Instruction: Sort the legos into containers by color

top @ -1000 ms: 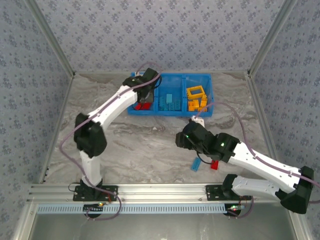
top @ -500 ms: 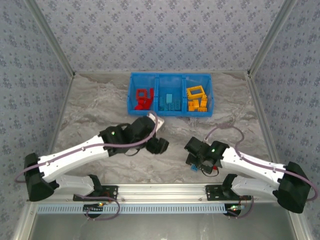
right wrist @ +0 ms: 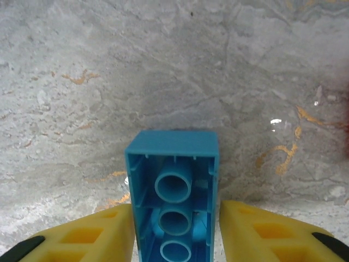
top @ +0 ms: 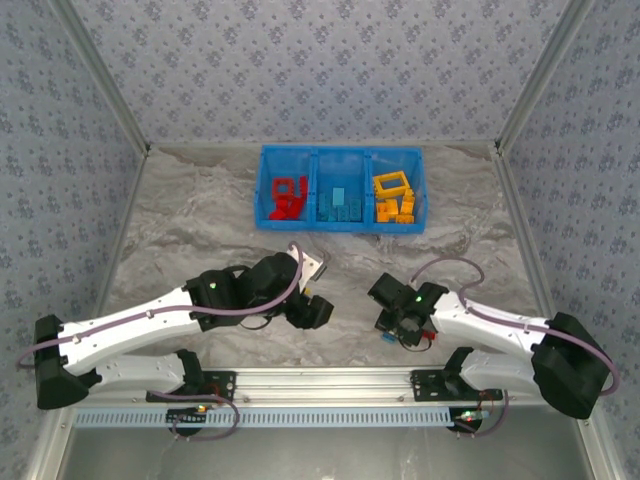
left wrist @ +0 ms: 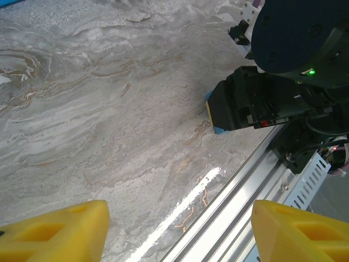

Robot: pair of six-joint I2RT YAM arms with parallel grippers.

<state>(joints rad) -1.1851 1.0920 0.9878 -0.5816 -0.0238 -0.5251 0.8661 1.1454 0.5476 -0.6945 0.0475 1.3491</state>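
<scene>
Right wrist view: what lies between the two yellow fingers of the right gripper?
A light blue brick, hollow underside showing, is in the gap. Both fingers are closing on its sides, seen in the right wrist view.

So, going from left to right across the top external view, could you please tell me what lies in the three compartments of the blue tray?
red legos → light blue legos → yellow and orange legos

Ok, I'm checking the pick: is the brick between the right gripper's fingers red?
No, the brick flanked by the right gripper's yellow fingers is light blue, hollow underside facing the camera.
</scene>
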